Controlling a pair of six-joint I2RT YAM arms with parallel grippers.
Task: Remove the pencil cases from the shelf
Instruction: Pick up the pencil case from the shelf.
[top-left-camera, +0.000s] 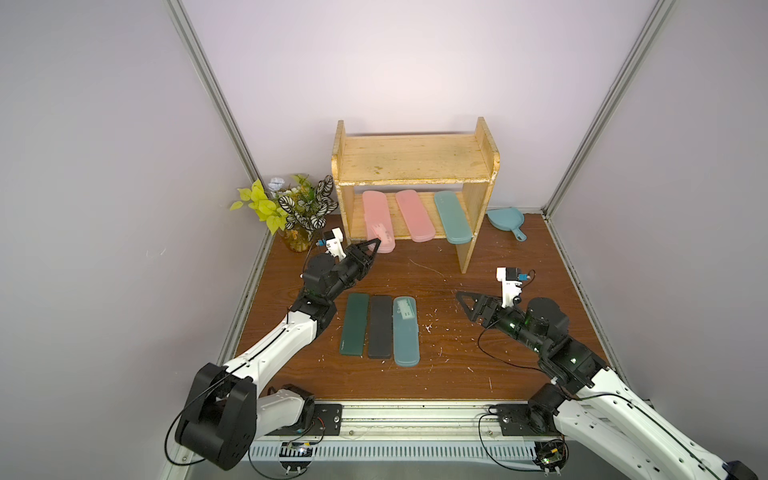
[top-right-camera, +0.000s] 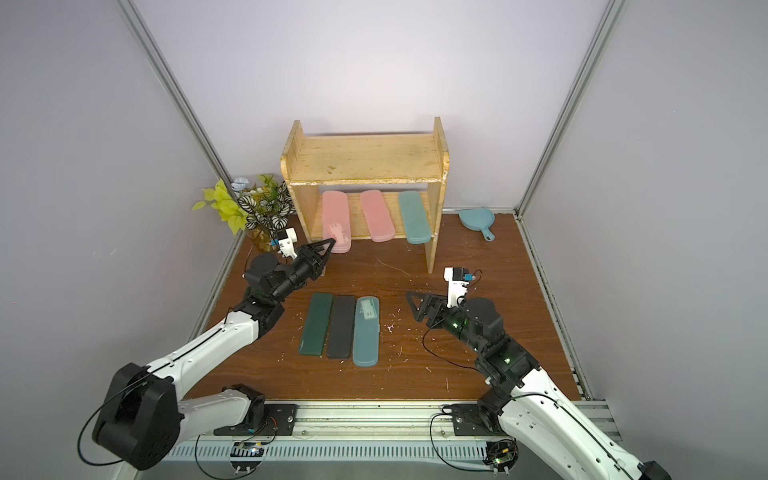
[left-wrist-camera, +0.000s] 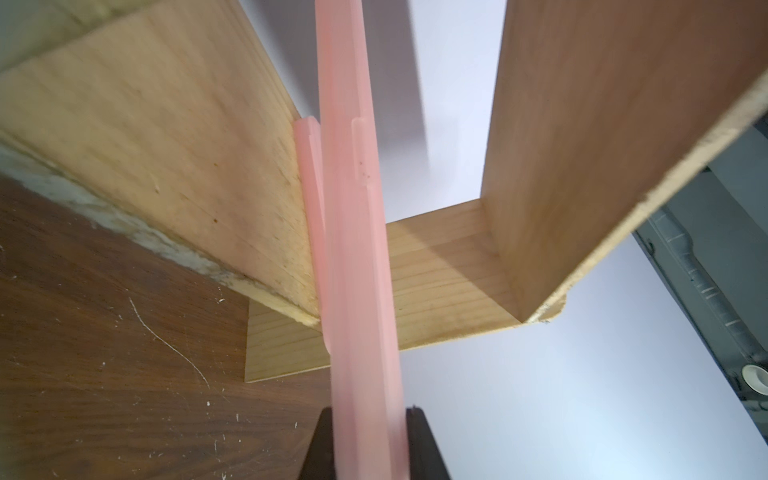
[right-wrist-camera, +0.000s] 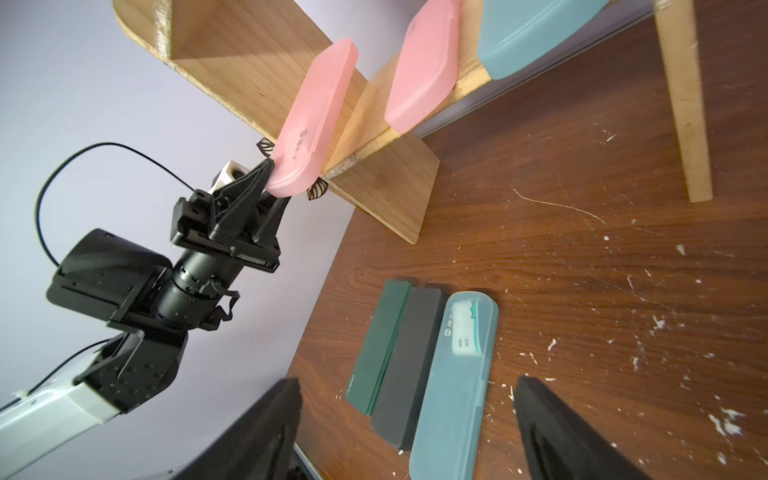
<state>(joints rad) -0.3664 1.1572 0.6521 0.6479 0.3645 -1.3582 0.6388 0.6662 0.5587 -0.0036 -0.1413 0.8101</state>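
The left fingers (right-wrist-camera: 251, 185) are pinched tight on the near tip of a pink case (top-left-camera: 375, 214), which is lifted clear of the lower tier of the shelf (top-left-camera: 415, 160), that end poking past the front edge. It looks a light, stiff, smooth plastic shell, long, flat and round-ended, so it may slip or swing; a hold nearer the middle would be steadier. The right fingers (right-wrist-camera: 552, 424) hang wide apart, empty, over the counter (top-left-camera: 457, 374)

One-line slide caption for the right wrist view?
Left gripper pinches a pink pencil case above the shelf's lower tier; three cases lie on the table.
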